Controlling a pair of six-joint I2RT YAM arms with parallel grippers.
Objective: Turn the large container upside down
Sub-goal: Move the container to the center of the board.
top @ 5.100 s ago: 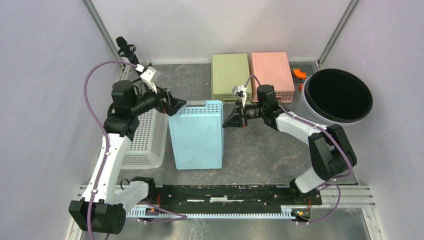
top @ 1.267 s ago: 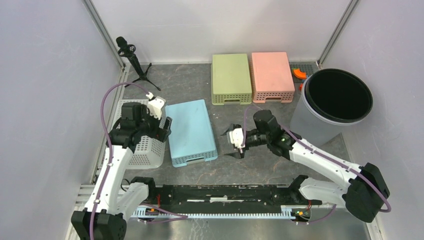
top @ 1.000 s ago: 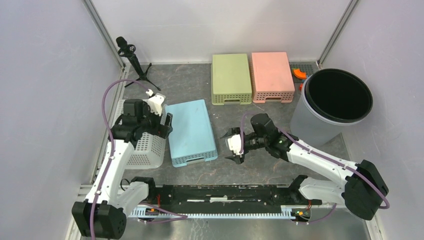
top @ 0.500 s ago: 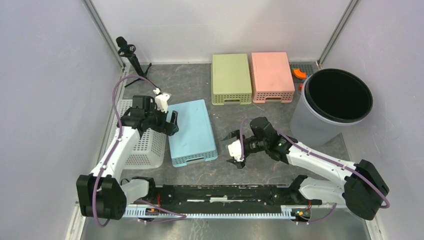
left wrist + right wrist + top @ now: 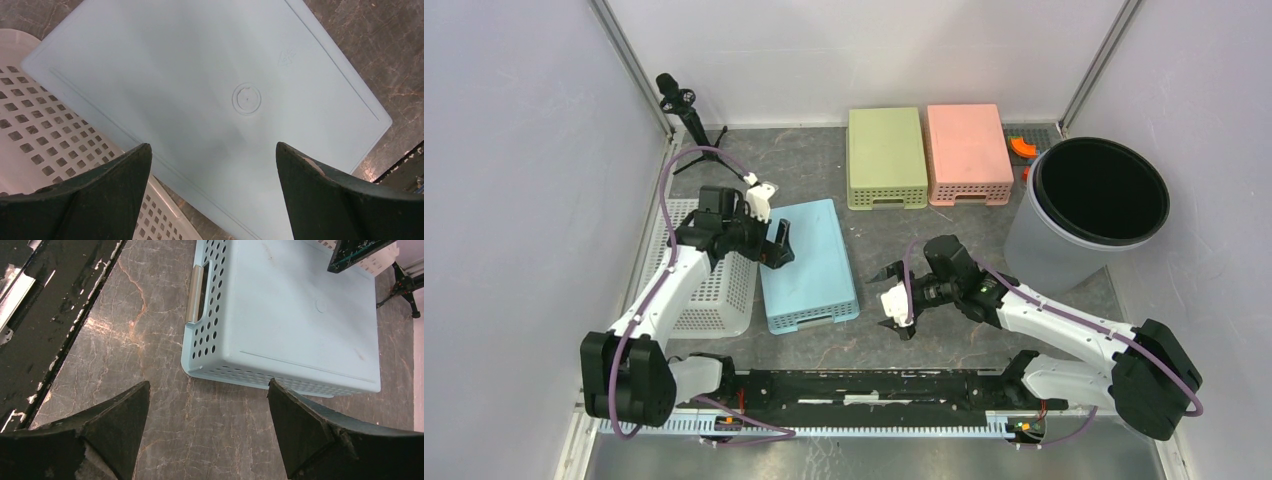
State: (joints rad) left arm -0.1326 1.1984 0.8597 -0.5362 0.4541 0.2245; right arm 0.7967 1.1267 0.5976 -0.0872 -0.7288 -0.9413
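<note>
The large container (image 5: 809, 262) is a light blue perforated basket lying bottom up on the table, its flat base facing the camera. My left gripper (image 5: 780, 246) hovers open above its left edge. In the left wrist view the pale blue base (image 5: 215, 85) fills the space beyond the gripper (image 5: 212, 146), and nothing sits between the fingers. My right gripper (image 5: 888, 302) is open, low over bare table to the right of the container and apart from it. The right wrist view shows the container's perforated side and handle slot (image 5: 295, 315) beyond the gripper (image 5: 208, 382).
A white perforated basket (image 5: 714, 290) lies against the blue container's left side. Upside-down green (image 5: 886, 157) and pink (image 5: 967, 152) containers sit at the back. A pale grey round bin (image 5: 1099, 190) stands at right, a small tripod (image 5: 689, 115) at back left, and a black rail (image 5: 874, 385) at the near edge.
The blue container, earlier held on edge between both grippers, now lies flat and has not moved for a second. My left gripper moved right, over it. My right gripper opened wide.
</note>
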